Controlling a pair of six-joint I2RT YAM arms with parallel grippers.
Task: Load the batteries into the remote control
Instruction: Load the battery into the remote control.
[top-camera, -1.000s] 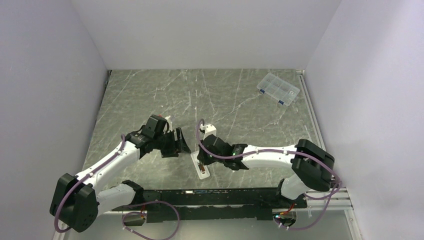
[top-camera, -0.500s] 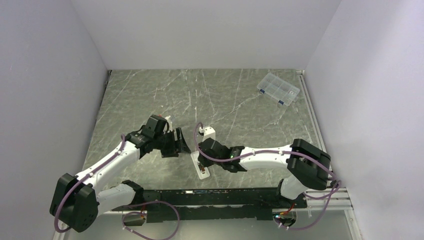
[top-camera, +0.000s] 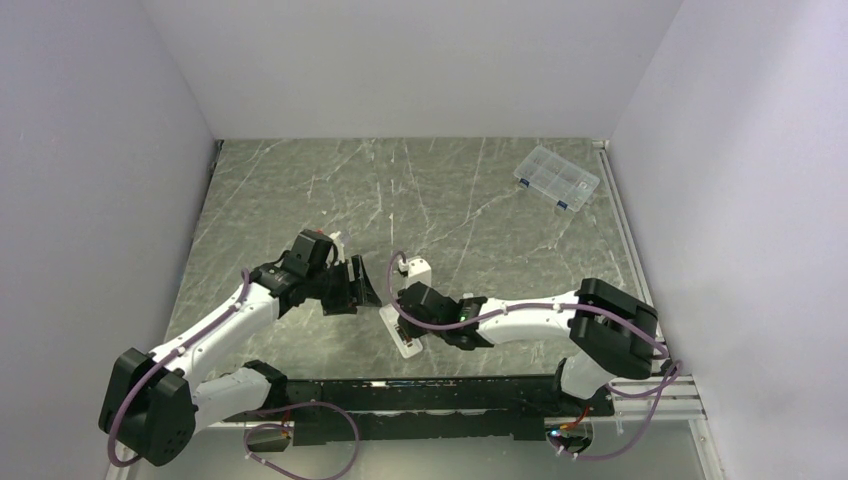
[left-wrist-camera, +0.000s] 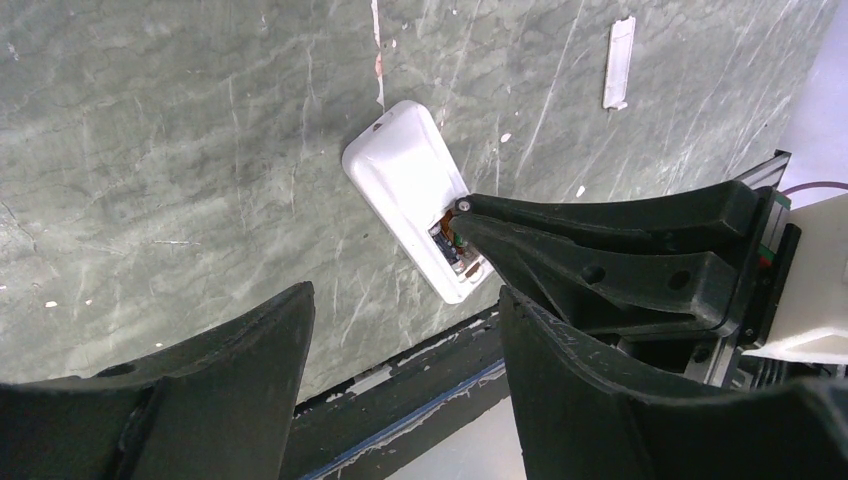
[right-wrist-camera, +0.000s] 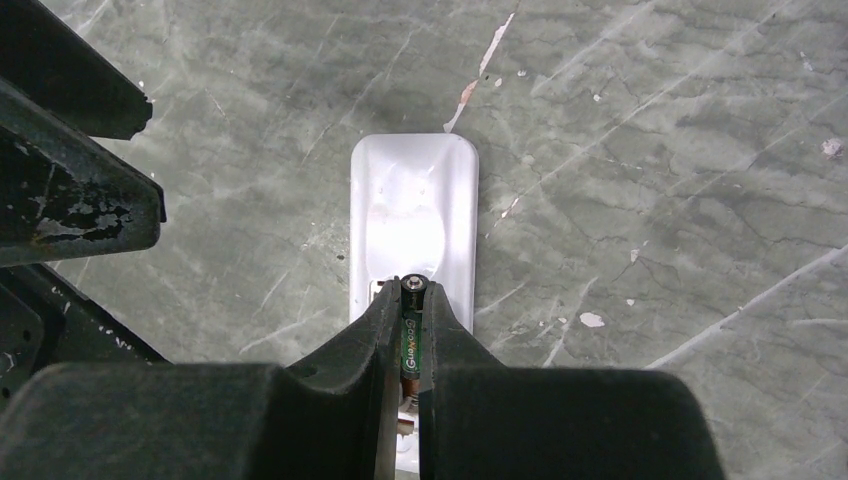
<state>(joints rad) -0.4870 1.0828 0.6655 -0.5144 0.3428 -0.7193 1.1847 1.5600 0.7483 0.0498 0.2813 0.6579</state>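
Remote (right-wrist-camera: 413, 230) lies flat on the table (top-camera: 300, 190), near its front edge and between the two grippers. Its rounded end points away from the right wrist camera. The end closer to the arms shows an open compartment.

One battery (right-wrist-camera: 411, 340), dark with green print, is pinched lengthwise by the right gripper (right-wrist-camera: 411, 325). The jaws are closed on it from both sides and its metal cap shows at the fingertips. The battery sits directly over the compartment end of the remote. Whether it touches the remote cannot be told from these views.

In the left wrist view the compartment shows something small, dark and orange under the right fingertips. This is possibly a second battery or just the contacts; the view is too small to tell.

Left gripper (left-wrist-camera: 400, 330) hangs just to the left of the remote with its jaws spread wide and nothing between them.

White strip (left-wrist-camera: 619, 62) lies flat on the table, well apart from the remote.

Clear compartmented box (top-camera: 556, 178) sits at the far right corner of the table, well away from both arms.
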